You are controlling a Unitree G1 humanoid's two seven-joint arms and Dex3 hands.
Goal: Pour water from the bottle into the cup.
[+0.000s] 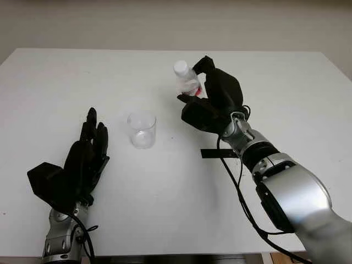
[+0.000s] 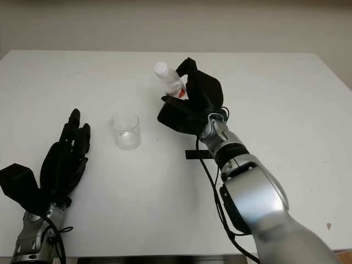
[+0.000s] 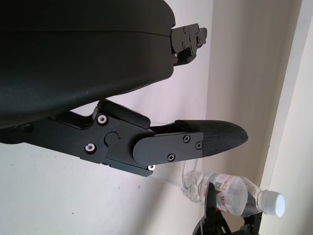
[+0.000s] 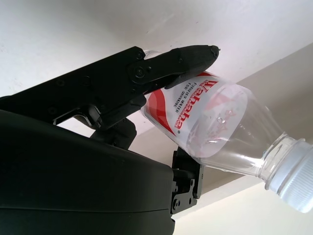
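White table (image 1: 165,203) bearing a clear cup (image 1: 142,130), upright. A strip of black tape (image 1: 218,153) lies flat on the surface to the right of the cup, well apart from it.

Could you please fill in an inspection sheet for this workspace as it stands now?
Surface: white table, bare apart from the items below.
Job's things: bottle, white cap on, tilted toward the cup, held above the table; clear cup upright, looks empty.
Clutter: black strip lying on the table under the right forearm.
Hands: right hand shut on the bottle, to the right of the cup; left hand open, to the left of the cup.
Cables: black cable along the right forearm; another at the left wrist.
Surroundings: plain pale wall behind the table.
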